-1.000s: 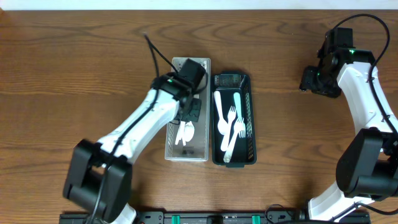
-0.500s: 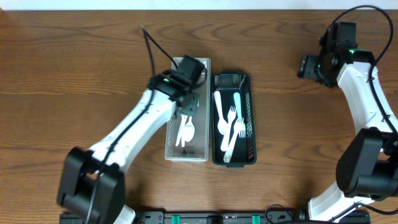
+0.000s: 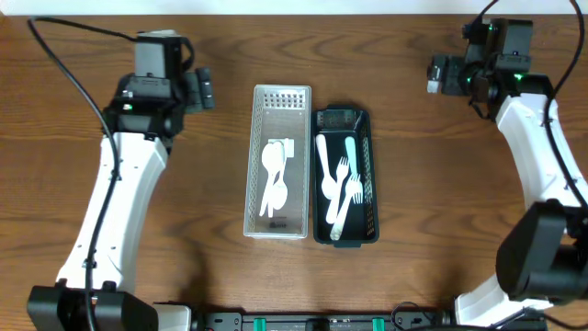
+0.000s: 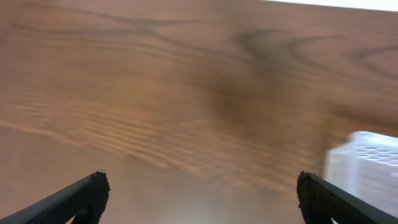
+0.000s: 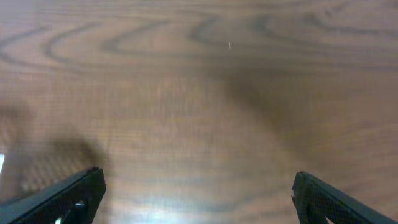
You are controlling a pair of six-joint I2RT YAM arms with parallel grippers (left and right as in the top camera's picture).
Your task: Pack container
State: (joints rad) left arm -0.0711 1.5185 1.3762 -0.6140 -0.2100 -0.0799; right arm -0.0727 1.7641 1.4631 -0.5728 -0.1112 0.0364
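A white mesh container lies at the table's middle with white plastic spoons in it. Beside it on the right, a black mesh container holds pale forks and a knife. My left gripper hangs open and empty over bare wood, up and left of the white container. In the left wrist view that gripper is spread wide, and a corner of the white container shows at the right edge. My right gripper is open and empty at the far right; the right wrist view of it shows wood and a corner of the black container at the left edge.
Brown wooden tabletop all around the two containers. A black cable loops from the left arm near the back left edge. The arm bases stand at the front edge.
My left arm has lifted out of the white container and swung back left, its jaws opening; the spoons stay in the container. My right gripper has drifted back and left, opening wider.
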